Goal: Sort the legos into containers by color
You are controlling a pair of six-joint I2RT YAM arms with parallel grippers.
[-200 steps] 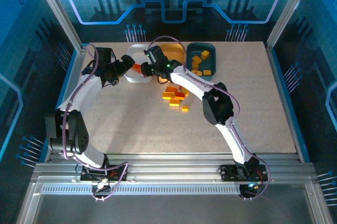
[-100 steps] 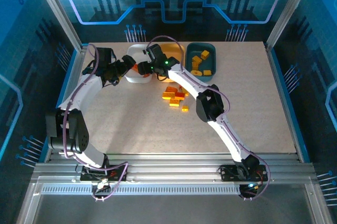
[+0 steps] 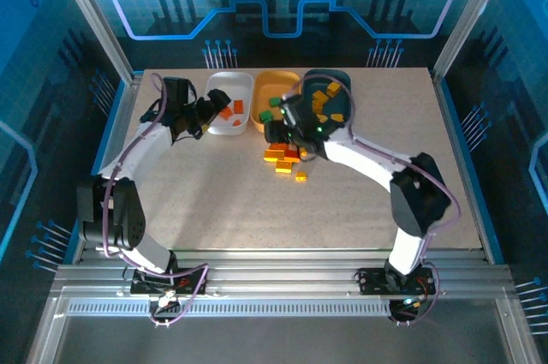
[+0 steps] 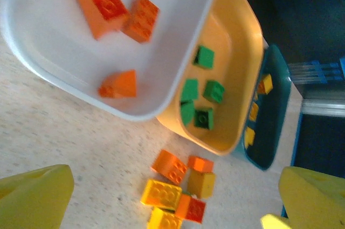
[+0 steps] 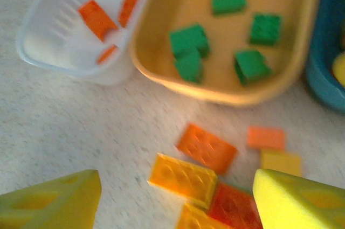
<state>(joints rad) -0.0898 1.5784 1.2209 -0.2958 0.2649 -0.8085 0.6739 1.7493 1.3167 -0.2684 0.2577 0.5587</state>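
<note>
Three containers stand side by side at the back. The white tray (image 3: 224, 90) (image 4: 48, 73) (image 5: 59, 51) holds three orange-red legos (image 4: 97, 0). Several green legos (image 5: 188, 40) (image 4: 205, 91) lie in the orange-yellow tray (image 3: 287, 83) (image 4: 240, 62) (image 5: 178, 86). The dark teal tray (image 3: 342, 77) (image 4: 272, 143) holds yellow legos (image 3: 325, 94). A pile of orange-red and yellow legos (image 3: 286, 158) (image 4: 178, 180) (image 5: 207, 148) lies on the table in front of the trays. My left gripper (image 3: 208, 114) (image 4: 172, 199) hangs open at the white tray's near left corner. My right gripper (image 3: 276, 130) (image 5: 175, 199) is open well above the pile, holding nothing.
The tabletop (image 3: 214, 201) is a speckled beige board with metal frame posts (image 3: 94, 21) at its back corners and a rail along the near edge. Both arms arch over the board, the left one over its left side, the right one from the right toward the middle.
My right gripper has opened and swung back from over the white tray to above the pile, its arm now reaching from the right. The left arm has barely moved.
</note>
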